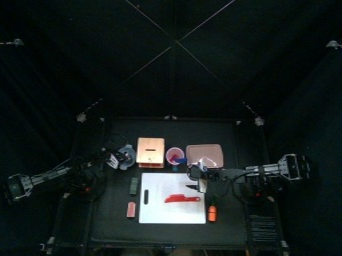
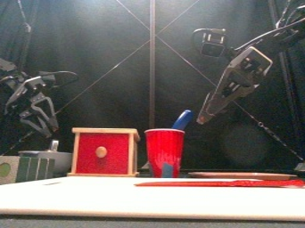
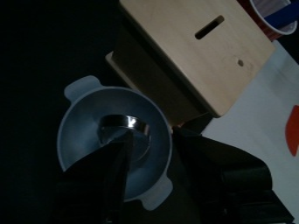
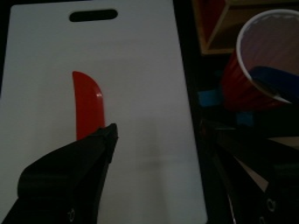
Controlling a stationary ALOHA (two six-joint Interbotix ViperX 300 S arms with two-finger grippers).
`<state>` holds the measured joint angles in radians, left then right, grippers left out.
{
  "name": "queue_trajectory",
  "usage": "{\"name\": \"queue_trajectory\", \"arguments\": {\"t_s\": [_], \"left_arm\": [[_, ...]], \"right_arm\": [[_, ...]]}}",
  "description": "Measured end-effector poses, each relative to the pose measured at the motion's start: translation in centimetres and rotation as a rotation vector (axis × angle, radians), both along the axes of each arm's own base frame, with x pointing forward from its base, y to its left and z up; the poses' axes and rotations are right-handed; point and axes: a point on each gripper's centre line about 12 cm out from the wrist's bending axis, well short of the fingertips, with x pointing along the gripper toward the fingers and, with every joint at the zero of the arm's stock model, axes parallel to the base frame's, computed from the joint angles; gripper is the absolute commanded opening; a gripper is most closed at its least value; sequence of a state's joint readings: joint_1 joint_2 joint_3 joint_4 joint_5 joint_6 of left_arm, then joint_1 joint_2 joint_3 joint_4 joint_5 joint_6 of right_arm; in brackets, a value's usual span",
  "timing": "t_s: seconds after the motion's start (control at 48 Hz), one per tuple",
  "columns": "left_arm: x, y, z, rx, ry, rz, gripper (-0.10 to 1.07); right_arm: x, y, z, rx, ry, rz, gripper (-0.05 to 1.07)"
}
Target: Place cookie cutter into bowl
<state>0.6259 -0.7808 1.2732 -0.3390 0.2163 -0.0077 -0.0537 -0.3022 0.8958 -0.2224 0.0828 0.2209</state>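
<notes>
Cookie cutter [image 3: 126,125]: shows as a shiny metal piece down inside the grey bowl [image 3: 82,131], resting on its bottom, partly hidden by one jaw of the left claw [image 3: 163,150]; shape too unclear to tell further.

Bowl: two small handles on the rim, stands on the tabletop [image 1: 107,225] just beside the wooden box [image 3: 198,52], on the box's left side in the scene.

Left claw: hangs above the bowl with jaws spread wide, grips nothing, touches neither cutter nor rim as far as can be seen.

Right claw [image 4: 158,162]: hovers over the far half of the white cutting board [image 4: 128,79], jaws wide apart and empty; raised well above the tabletop in the front view.

Cutting board: lies flat at the near middle, carries a red knife [image 4: 89,101] lying on it, blade pointing towards the slot handle at the board's end.

Red cup [image 2: 165,151]: stands upright between the wooden box and the pink dish [image 1: 203,154] at the far side, holds a blue object [image 2: 183,118] leaning out over its rim.

Wooden box: slot in the pale top, red front with a round knob.

Small orange item [image 1: 211,211]: lies just right of the board's near corner.
</notes>
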Motion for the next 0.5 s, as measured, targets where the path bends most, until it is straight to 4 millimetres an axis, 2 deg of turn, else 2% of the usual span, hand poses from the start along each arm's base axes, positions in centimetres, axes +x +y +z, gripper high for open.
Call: {"name": "queue_trajectory", "arguments": {"t_s": [0.5], "left_arm": [[0.05, 0.33, 0.34, 0.052, -0.007, -0.006, 0.80]], "right_arm": [[0.03, -0.05, 0.05, 0.000, -0.002, -0.002, 1.04]]}}
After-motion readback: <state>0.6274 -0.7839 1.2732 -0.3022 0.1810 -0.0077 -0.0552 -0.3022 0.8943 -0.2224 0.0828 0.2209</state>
